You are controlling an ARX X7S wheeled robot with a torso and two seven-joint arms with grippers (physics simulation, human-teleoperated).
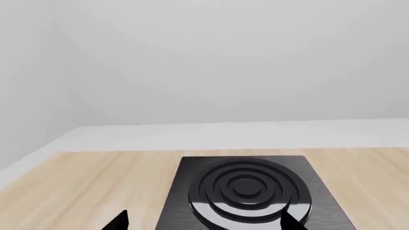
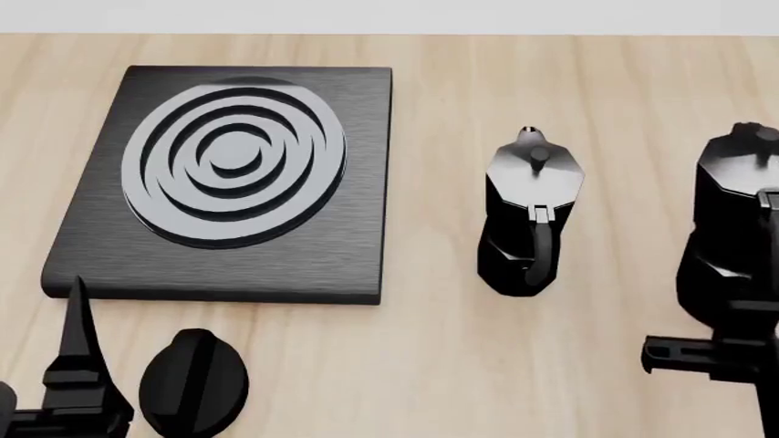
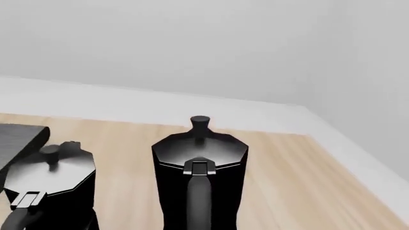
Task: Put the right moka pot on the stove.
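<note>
Right moka pot [image 2: 736, 219] upright at the surface's right edge, handle facing near, directly beyond the right gripper [image 2: 712, 358]. Can't tell if jaws are open or closed, or if anything's held. Stove [image 2: 232, 182] sat far left.

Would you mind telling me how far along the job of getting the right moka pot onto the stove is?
Not on the stove yet, and whether the grasp and lift are finished can't be told. The right moka pot is upright at the right edge of the wooden table, well away from the stove, whose rings are bare. In hand: can't tell whether the right gripper holds that pot, though the right wrist view faces its handle. Left: carry it past the other moka pot and set down on the rings.
</note>
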